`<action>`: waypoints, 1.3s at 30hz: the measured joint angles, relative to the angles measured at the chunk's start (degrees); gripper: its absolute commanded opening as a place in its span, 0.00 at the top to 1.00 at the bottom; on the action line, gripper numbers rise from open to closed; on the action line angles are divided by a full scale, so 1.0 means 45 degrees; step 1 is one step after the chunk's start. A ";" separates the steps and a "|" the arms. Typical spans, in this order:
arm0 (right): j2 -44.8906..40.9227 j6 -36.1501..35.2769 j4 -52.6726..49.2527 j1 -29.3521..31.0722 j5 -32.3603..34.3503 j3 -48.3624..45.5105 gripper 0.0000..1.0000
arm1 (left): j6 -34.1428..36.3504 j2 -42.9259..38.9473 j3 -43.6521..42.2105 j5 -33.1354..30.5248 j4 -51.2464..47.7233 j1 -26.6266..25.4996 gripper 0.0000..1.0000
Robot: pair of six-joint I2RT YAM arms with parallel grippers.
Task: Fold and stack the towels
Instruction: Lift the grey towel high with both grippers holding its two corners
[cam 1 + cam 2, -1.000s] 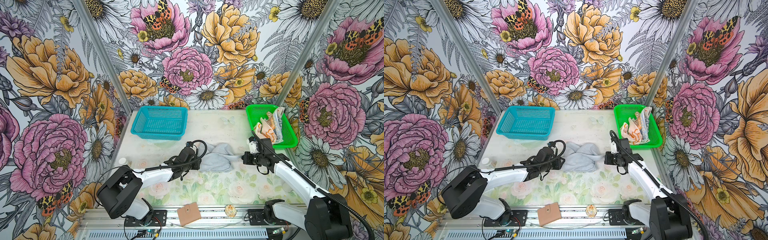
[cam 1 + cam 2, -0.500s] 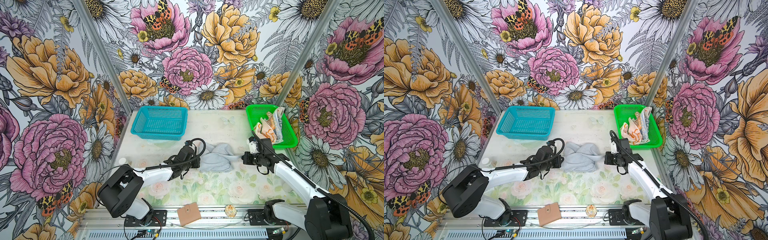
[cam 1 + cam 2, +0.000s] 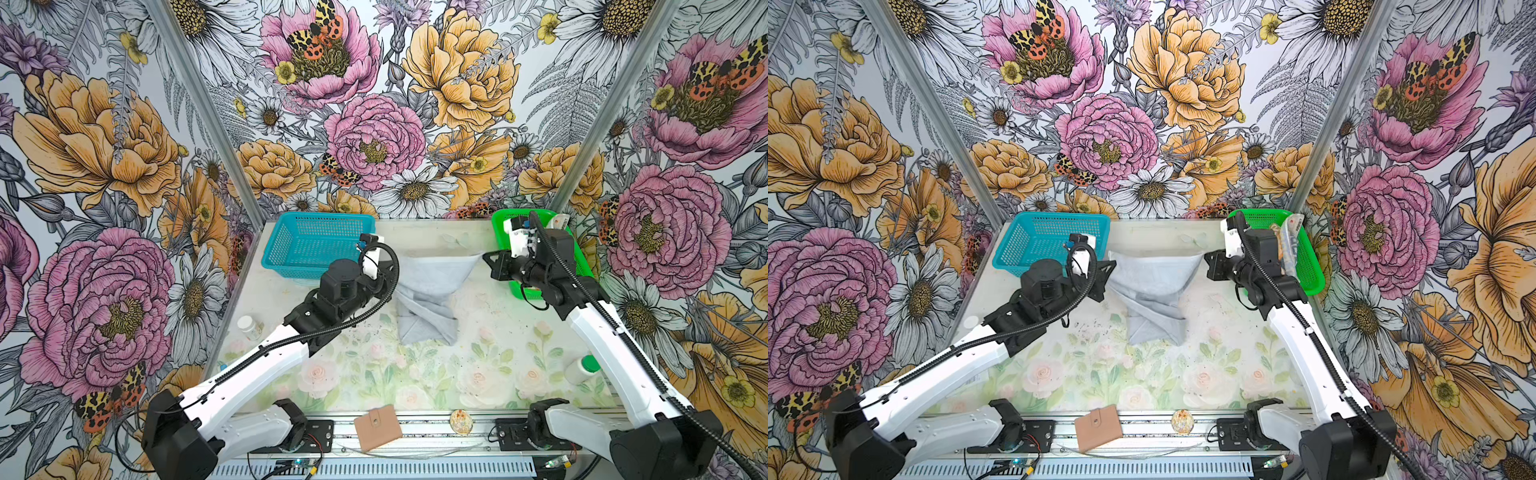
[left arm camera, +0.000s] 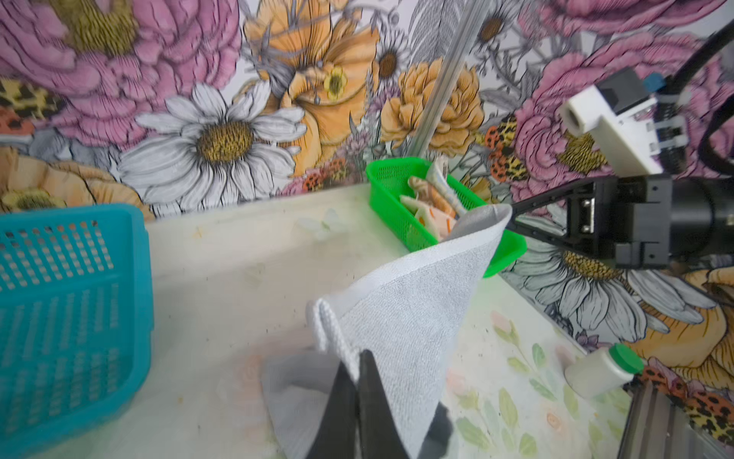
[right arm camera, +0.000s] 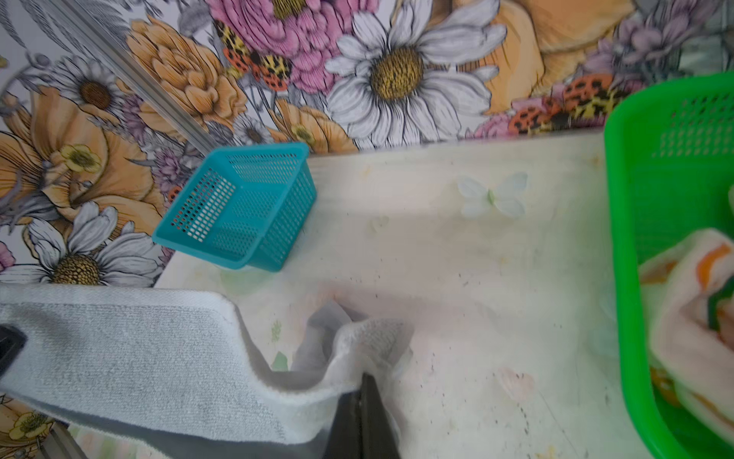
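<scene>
- The grey towel (image 3: 428, 286) is held stretched just beside the green basket (image 4: 391, 214), on the side facing the teal basket (image 3: 291, 249). Its lower end rests on the table (image 3: 498, 332).
- The upper corner farther from the green basket is pinched by the left gripper (image 4: 355, 359), jaws pressed onto the cloth.
- The corner nearest the green basket is pinched likewise by the right gripper (image 5: 363, 381).
- An orange-and-cream towel (image 5: 691, 302) lies inside the green basket.

Place: I am working in a robot test cell, a lab booth and not a home.
Walls: printed flower panels (image 3: 374, 104) on three sides, joined by bare metal posts (image 3: 203, 108).
Table (image 3: 478, 353): flower-printed top, and a metal rail (image 3: 432, 440) along its front edge carries both arm bases (image 3: 291, 419).
Props: grey towel (image 3: 428, 299), teal basket (image 3: 316, 216), green basket (image 3: 1310, 270).
</scene>
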 measured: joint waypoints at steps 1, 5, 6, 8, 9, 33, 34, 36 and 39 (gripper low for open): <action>-0.0078 -0.0068 0.0019 0.0034 -0.0029 0.0505 1.00 | 0.0393 -0.0248 0.0413 -0.0010 0.0010 0.0029 1.00; -0.0350 -0.0316 0.0073 0.0078 -0.0131 0.2540 1.00 | 0.1914 -0.1030 0.1681 0.0053 0.0189 -0.0053 1.00; -0.0374 -0.0379 0.0083 0.0073 -0.0170 0.3002 1.00 | 0.2283 -0.1175 0.1904 0.0068 0.0267 -0.0102 1.00; -0.0379 -0.0432 0.0092 0.0078 -0.0233 0.3959 1.00 | 0.3298 -0.1472 0.2380 0.0083 0.0476 -0.0325 1.00; -0.0379 -0.0427 0.0083 0.0078 -0.0282 0.4371 1.00 | 0.3657 -0.1579 0.2521 0.0078 0.0563 -0.0452 1.00; 0.0981 -0.0855 0.0073 0.0209 -0.1020 1.1681 1.00 | 0.8641 -0.1331 0.7431 0.0151 0.0534 -0.1452 1.00; 0.1005 -0.0855 0.0078 0.0209 -0.1035 1.1720 1.00 | 0.8641 -0.1331 0.7524 0.0175 0.0471 -0.1457 1.00; 0.1015 -0.0855 0.0049 0.0209 -0.1088 1.1725 1.00 | 0.8641 -0.1341 0.7664 0.0291 0.0374 -0.1457 1.00; 0.0996 -0.0855 0.0034 0.0209 -0.1161 1.1720 1.00 | 0.8636 -0.1413 0.7737 0.0505 0.0223 -0.1491 1.00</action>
